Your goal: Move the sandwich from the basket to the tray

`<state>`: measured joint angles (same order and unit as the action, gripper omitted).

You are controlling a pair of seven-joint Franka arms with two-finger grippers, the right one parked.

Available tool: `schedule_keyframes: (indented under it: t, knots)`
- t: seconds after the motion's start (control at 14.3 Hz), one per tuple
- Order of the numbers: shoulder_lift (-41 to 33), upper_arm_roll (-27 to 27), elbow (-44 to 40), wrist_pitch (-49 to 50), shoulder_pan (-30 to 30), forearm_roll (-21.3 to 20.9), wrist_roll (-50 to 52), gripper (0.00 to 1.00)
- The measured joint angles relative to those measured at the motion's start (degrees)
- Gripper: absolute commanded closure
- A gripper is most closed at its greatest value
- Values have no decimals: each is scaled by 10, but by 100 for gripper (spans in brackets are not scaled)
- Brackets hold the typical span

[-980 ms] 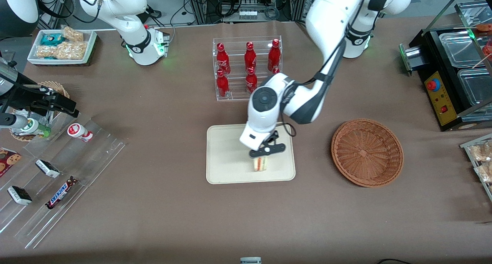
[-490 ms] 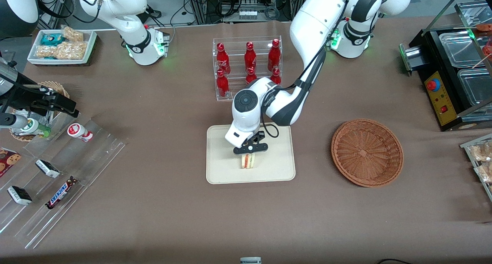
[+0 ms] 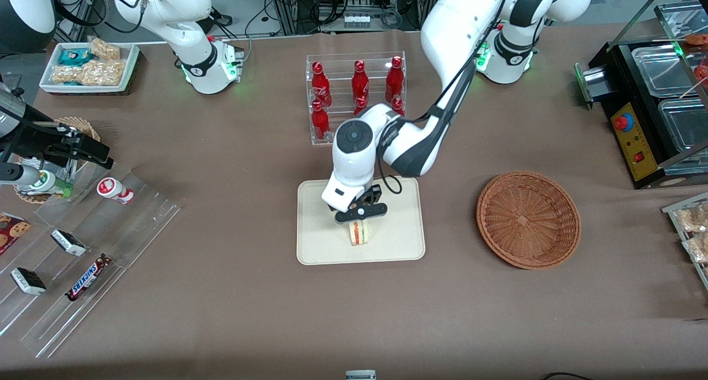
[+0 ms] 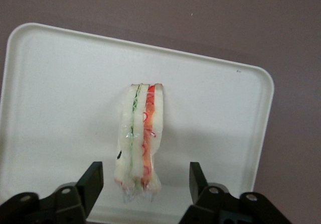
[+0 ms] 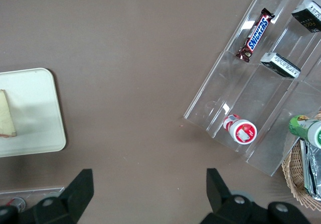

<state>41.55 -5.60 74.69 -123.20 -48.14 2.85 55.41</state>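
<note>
The sandwich (image 3: 360, 233) (image 4: 139, 138), a white wedge with green and red-orange filling, rests on its edge on the cream tray (image 3: 323, 247) (image 4: 60, 93). My left gripper (image 3: 360, 217) (image 4: 146, 183) hangs just above it, open, with a gap between each black finger (image 4: 92, 183) and the bread. In the right wrist view a corner of the sandwich (image 5: 6, 116) shows on the tray (image 5: 35, 113). The brown wicker basket (image 3: 528, 219) sits on the table beside the tray, toward the working arm's end, with nothing in it.
A clear rack of red bottles (image 3: 357, 95) stands farther from the front camera than the tray. Stepped acrylic racks (image 3: 83, 258) with snack bars lie toward the parked arm's end. A black appliance (image 3: 652, 109) sits toward the working arm's end.
The gripper carried the sandwich across the tray toward the parked arm's end, then opened and let it go. The sandwich now stands free on the tray.
</note>
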Motion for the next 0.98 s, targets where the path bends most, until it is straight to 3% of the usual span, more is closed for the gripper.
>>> schedule_keyframes:
  t: [0.42, 0.63, 0.98]
  knots:
    - [-145, -9, 12, 147, 66, -16, -77, 0]
    - [-189, -11, 76, 161, 120, -17, -129, 0]
    - [-257, -13, 158, 182, 231, -17, -302, 0]
